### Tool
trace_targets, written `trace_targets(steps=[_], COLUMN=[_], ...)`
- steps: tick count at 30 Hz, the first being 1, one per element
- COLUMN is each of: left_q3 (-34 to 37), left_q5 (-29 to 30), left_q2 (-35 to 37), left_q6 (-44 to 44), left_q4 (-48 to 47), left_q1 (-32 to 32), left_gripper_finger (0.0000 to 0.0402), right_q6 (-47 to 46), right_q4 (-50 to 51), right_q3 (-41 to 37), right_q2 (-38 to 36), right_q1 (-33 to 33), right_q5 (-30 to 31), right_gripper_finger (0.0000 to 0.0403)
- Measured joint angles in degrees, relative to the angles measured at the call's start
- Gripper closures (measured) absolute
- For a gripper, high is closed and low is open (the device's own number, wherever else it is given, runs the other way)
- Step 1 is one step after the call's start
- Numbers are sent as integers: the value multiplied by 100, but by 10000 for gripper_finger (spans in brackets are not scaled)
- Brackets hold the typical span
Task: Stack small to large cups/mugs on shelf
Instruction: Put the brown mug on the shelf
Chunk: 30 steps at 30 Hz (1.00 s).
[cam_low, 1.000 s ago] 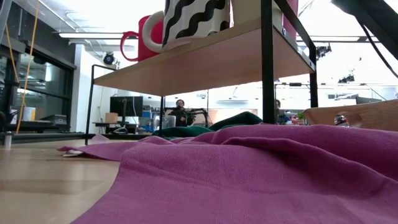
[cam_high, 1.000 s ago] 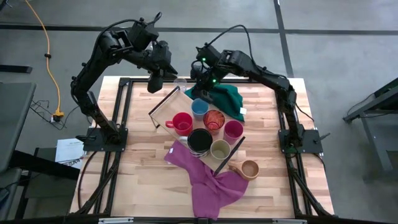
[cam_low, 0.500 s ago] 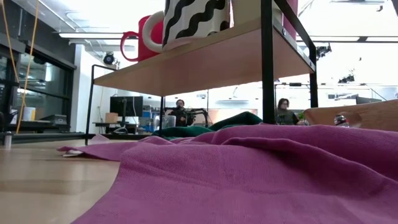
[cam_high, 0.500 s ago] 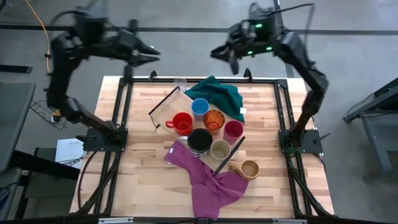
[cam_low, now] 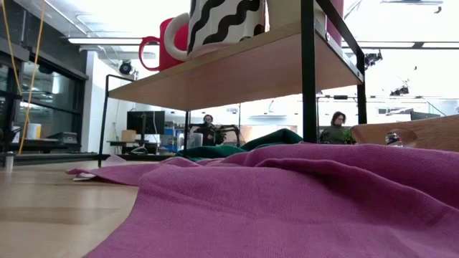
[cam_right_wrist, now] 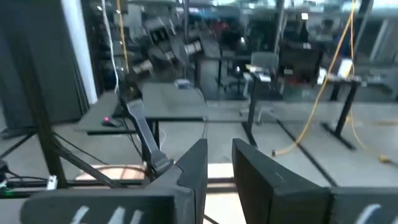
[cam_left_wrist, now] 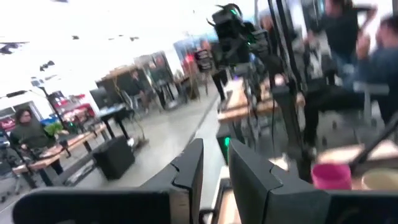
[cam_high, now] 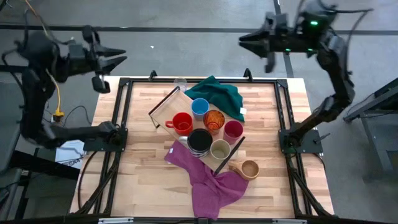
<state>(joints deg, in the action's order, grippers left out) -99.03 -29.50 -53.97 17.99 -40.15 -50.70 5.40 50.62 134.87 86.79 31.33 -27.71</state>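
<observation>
1. Wooden shelf point(cam_high: 163, 107), high view: it lies diagonally mid-table, carrying red point(cam_high: 182, 122), blue point(cam_high: 199, 107), orange patterned point(cam_high: 213, 119), magenta point(cam_high: 233, 129), black point(cam_high: 199, 140) and olive-beige point(cam_high: 220, 149) cups. A tan cup point(cam_high: 249, 168) sits off its near end on the table point(cam_high: 143, 180), and a clear glass point(cam_high: 180, 83) at the far edge beside the green cloth point(cam_high: 221, 94). The left gripper point(cam_high: 114, 58) and right gripper point(cam_high: 247, 40) are raised beyond the far corners, nothing held.
2. Low view: the shelf board point(cam_low: 237, 72) is seen above the purple cloth point(cam_low: 287, 201); a red mug point(cam_low: 168, 44) and a wavy-striped mug point(cam_low: 226, 21) are stood on it.
3. Left wrist view: the jaws are parted by a narrow gap, empty.
4. Right wrist view: likewise slightly parted, empty.
5. Judged step: the outlying tan cup or glass is best approached from above, cloth folds being avoided, and placed by size order.
</observation>
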Motion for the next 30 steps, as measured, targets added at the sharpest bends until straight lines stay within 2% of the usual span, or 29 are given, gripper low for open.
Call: trace_targets(steps=[4, 8, 11, 15, 19, 24, 30], left_q3=[1360, 2299, 2695, 2934, 3131, 3693, 4420], left_q5=[83, 286, 438, 584, 589, 432, 129], left_q2=[870, 1495, 1851, 2129, 2316, 2606, 3104], left_q6=[-711, -1359, -1744, -1933, -2116, -2492, -2987], left_q4=[1041, 1884, 2248, 2242, 2202, 2233, 2354], left_q1=[7, 7, 7, 7, 7, 9, 9], left_gripper_finger=[337, 337, 337, 337, 337, 337, 337], right_q6=[65, -37, -480, -1486, -2399, -3320, -4152], right_q4=[22, -571, -1542, -3541, -4859, -5041, -4927], right_q3=[-128, -1060, -2347, -4396, -6196, -7665, -8615], right_q2=[-522, -1479, -2491, -3871, -4941, -5819, -6444], right_q1=[-20, -83, -125, -271, -403, -412, -412], right_q5=[-49, -94, -103, -67, 426, 655, 674], right_gripper_finger=[336, 336, 336, 336, 336, 336, 336])
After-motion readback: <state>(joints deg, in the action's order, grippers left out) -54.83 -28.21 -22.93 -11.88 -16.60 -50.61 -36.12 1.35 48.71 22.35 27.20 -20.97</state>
